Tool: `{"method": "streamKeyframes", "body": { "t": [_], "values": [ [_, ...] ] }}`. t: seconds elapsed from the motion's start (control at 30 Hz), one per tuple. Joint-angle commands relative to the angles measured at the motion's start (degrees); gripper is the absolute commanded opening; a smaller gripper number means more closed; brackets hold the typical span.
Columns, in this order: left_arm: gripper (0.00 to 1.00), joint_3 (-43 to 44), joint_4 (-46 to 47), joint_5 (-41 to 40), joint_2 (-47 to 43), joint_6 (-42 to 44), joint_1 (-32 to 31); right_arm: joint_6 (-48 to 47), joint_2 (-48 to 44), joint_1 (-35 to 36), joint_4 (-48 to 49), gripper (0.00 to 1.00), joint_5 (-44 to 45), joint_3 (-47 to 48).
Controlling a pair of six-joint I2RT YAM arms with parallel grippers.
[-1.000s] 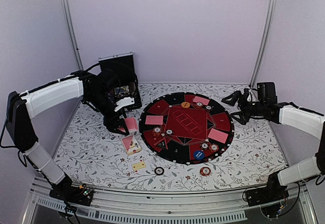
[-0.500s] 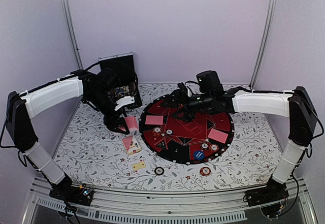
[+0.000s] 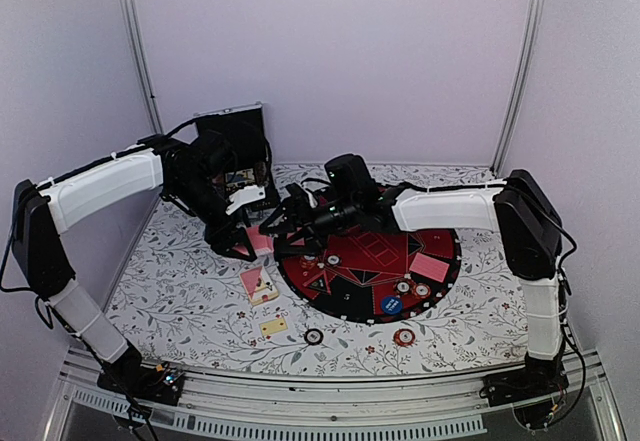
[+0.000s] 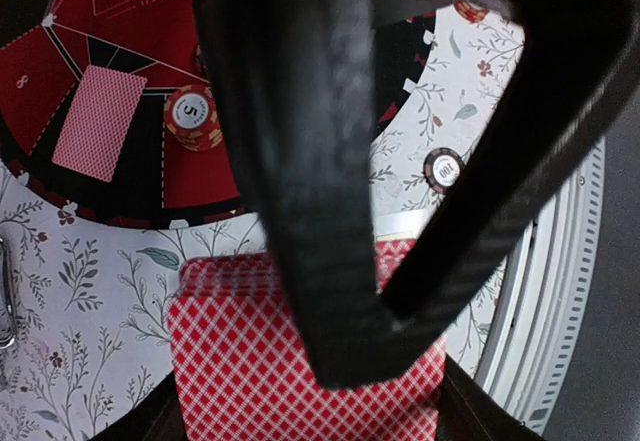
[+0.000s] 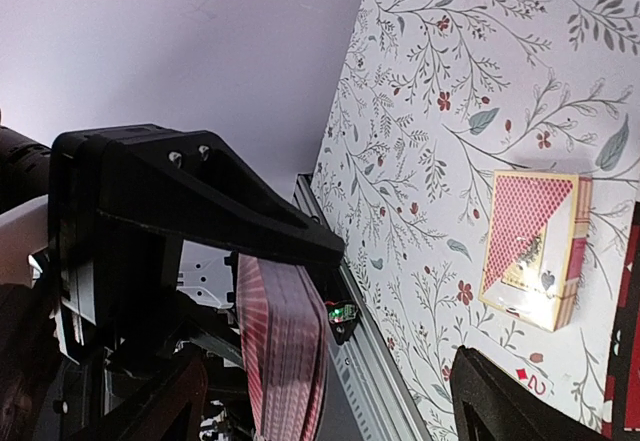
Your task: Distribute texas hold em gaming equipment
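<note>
My left gripper [image 3: 243, 245] is shut on a deck of red-backed playing cards [image 3: 260, 243], held on edge just left of the mat. In the left wrist view the deck [image 4: 240, 361] fills the bottom, with the gripper [image 4: 350, 356] clamped across it. My right gripper [image 3: 276, 223] reaches across the mat to the deck and is open. The right wrist view shows the deck [image 5: 285, 351] between its spread fingertips [image 5: 500, 406], untouched. Single cards [image 3: 430, 267] and chips [image 3: 402, 286] lie on the mat. An orange-red chip [image 3: 404, 337] and a dark chip [image 3: 314, 336] lie in front of it.
The round black-and-red mat [image 3: 350, 306] sits mid-table under the right arm. A card box [image 3: 260, 286] and a face-up card [image 3: 273, 327] lie left of the mat. The black chip case [image 3: 235, 146] stands open behind the left arm. The metal rail [image 3: 330, 396] runs along the near edge.
The right arm has swung from the far right, across the mat, to the deck at the left, its jaws narrowing a little. The left gripper and deck have stayed put.
</note>
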Motion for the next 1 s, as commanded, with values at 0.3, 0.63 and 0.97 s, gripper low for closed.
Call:
{"method": "streamKeyframes", "body": {
  "t": [0.3,0.63,0.97],
  "values": [
    [0.02,2.1,0.7,1.6,-0.6,-0.5,-0.7,5.7,12.4,3.1,6.2,0.87,-4.5,12.2],
    [0.02,2.0,0.6,1.4,-0.7,-0.5,-0.7,6.9,14.1,2.5,6.6,0.74,-4.8,11.3],
    [0.02,1.6,0.3,1.3,-1.1,-0.1,-0.7,6.1,8.2,-1.0,7.5,0.67,-3.1,2.3]
  ]
}}
